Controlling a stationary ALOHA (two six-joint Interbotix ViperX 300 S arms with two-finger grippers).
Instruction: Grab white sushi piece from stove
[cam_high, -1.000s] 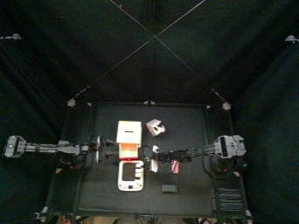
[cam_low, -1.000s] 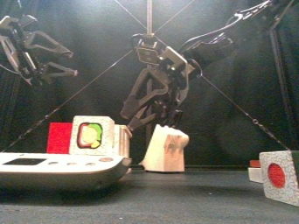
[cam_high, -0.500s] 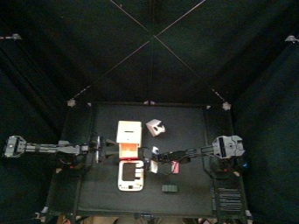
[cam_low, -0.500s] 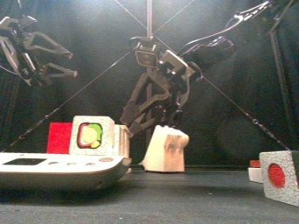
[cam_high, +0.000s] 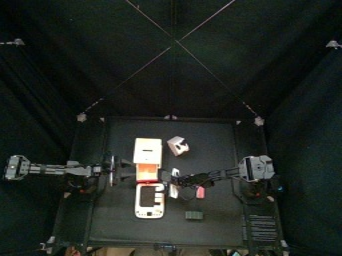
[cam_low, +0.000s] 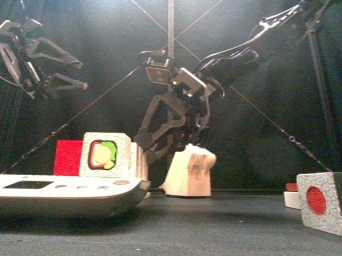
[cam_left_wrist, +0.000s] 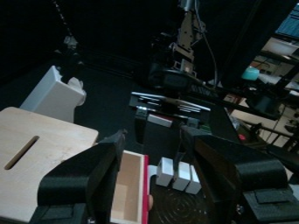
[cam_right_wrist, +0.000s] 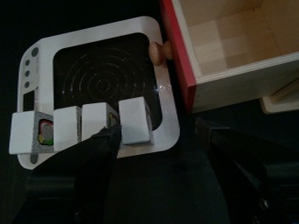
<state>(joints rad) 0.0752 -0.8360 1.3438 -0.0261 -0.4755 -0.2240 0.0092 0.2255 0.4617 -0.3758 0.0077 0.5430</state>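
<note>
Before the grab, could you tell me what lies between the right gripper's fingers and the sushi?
Nothing: in the right wrist view the right gripper hovers open directly over the white sushi pieces on the stove.

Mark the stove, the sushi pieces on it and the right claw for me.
stove (cam_right_wrist: 100, 74): right wrist view, dark ringed burner patch on its top.
sushi pieces (cam_right_wrist: 138, 121): right wrist view, top of a white block at the stove's edge.
right claw (cam_low: 163, 148): front view, between its open tips.

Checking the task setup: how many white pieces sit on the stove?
4, in a row along one edge of the stove: an end piece with coloured filling, then three more pieces. Part of the row is covered; more may hide.
</note>
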